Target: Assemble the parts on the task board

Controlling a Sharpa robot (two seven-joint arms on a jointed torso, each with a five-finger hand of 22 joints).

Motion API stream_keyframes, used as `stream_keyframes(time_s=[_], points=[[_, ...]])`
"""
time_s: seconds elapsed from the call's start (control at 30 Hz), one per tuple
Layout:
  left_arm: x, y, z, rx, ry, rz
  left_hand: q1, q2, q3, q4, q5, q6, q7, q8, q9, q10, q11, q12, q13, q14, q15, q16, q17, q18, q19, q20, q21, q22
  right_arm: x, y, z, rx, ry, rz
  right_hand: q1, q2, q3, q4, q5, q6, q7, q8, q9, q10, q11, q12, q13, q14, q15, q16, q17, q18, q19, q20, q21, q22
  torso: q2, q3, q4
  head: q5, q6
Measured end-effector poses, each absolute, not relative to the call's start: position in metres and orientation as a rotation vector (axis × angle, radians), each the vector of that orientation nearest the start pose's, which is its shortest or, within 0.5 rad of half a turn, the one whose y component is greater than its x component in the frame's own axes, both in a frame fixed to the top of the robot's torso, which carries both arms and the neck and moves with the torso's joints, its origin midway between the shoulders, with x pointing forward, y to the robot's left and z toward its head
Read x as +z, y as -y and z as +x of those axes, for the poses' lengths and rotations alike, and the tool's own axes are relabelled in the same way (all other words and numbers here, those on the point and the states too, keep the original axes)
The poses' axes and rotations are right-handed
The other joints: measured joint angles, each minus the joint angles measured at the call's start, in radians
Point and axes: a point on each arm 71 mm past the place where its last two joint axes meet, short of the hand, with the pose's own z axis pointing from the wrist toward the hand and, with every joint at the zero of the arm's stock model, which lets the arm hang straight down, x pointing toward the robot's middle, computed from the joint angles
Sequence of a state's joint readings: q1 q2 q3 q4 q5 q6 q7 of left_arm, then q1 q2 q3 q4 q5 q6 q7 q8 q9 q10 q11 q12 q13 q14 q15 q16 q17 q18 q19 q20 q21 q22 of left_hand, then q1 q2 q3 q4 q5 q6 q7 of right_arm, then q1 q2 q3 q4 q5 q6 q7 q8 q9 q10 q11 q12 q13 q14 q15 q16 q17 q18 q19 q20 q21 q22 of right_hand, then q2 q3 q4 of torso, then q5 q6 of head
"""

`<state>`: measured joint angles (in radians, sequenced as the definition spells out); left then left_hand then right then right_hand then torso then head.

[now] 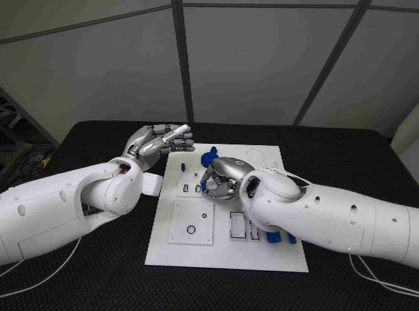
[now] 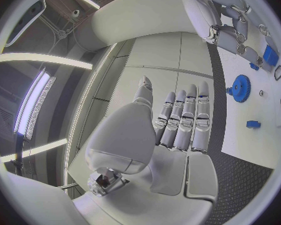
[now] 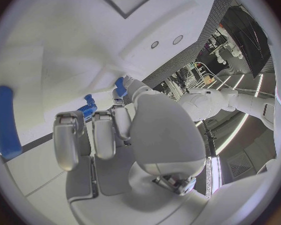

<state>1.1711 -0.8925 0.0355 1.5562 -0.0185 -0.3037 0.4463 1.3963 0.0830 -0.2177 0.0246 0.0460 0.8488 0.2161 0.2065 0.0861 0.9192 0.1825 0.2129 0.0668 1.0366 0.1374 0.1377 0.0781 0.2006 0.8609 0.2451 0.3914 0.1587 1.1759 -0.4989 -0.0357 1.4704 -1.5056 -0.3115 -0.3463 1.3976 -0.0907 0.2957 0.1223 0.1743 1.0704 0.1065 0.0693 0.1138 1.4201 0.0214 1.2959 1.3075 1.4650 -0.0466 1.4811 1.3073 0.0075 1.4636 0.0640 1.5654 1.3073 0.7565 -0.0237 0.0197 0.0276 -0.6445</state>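
Observation:
The white task board [image 1: 228, 254] lies in the middle of the black table. My right hand [image 1: 224, 179] is low over the board's middle with its fingers curled, and thumb and finger pinch a small blue part [image 3: 120, 86] right at the board. The same part [image 2: 270, 55] sits at that hand's fingertips in the left wrist view. A blue gear [image 1: 209, 157] stands on the board just beyond the hand, with a small blue peg [image 1: 183, 166] beside it. My left hand [image 1: 161, 143] is raised off the board's far left corner, fingers [image 2: 184, 117] straight, holding nothing.
Two blue parts [image 1: 281, 238] stand near the board's right edge, under my right forearm. A square inset panel [image 1: 191, 222] with a ring mark and narrow rectangular slots [image 1: 237, 225] are on the board's near half. Black table [image 1: 359, 162] lies bare to the far right.

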Motion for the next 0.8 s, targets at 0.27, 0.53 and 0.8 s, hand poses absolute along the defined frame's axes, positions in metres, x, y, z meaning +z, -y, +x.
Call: stream_keyframes(time_s=[0.27,0.53,0.8], points=[[-0.1575,-0.2257,0.4883,-1.601,-1.306,-1.079,0.000,0.000,0.000,0.000,0.000,0.000,0.000,0.000,0.000,0.000,0.000,0.000,0.000,0.000,0.000,0.000,0.000,0.000,0.000,0.000,0.000,0.000,-0.1932,0.0490,0.4718,0.703,-1.716,-0.183,-0.019,-0.014,-0.002,-0.003,0.003,-0.023,0.006,-0.006,-0.004,-0.007,0.007,-0.007,0.000,0.000,0.000,0.000,0.000,0.000,0.000,0.000,0.000,0.000,0.000,0.0002,0.0000,0.001,0.000],[-0.1576,-0.2255,0.4884,-1.601,-1.306,-1.079,0.000,0.000,0.000,0.000,0.000,0.000,0.000,0.000,0.000,0.000,0.000,0.000,0.000,0.000,0.000,0.000,0.000,-0.067,0.000,0.000,0.000,0.000,-0.1930,0.0479,0.4715,0.699,-1.715,-0.183,-0.027,-0.022,-0.002,-0.003,0.003,-0.039,0.007,-0.006,-0.004,-0.007,0.007,-0.010,0.000,0.000,0.000,0.000,0.000,0.000,0.000,0.000,0.000,0.000,0.000,0.0003,-0.0006,0.001,0.001],[-0.1576,-0.2255,0.4883,-1.602,-1.306,-1.079,0.000,0.000,0.000,0.000,0.000,0.000,0.000,0.000,0.000,0.000,0.000,0.000,0.000,0.000,0.000,0.000,0.000,0.001,0.000,0.000,0.000,0.000,-0.1930,0.0478,0.4716,0.696,-1.714,-0.182,-0.038,-0.033,-0.005,-0.006,0.003,-0.063,0.012,-0.006,-0.006,-0.014,0.014,-0.025,0.000,0.000,0.000,0.000,0.001,0.000,0.000,0.000,0.000,0.000,0.000,0.0001,-0.0008,0.000,0.000]])
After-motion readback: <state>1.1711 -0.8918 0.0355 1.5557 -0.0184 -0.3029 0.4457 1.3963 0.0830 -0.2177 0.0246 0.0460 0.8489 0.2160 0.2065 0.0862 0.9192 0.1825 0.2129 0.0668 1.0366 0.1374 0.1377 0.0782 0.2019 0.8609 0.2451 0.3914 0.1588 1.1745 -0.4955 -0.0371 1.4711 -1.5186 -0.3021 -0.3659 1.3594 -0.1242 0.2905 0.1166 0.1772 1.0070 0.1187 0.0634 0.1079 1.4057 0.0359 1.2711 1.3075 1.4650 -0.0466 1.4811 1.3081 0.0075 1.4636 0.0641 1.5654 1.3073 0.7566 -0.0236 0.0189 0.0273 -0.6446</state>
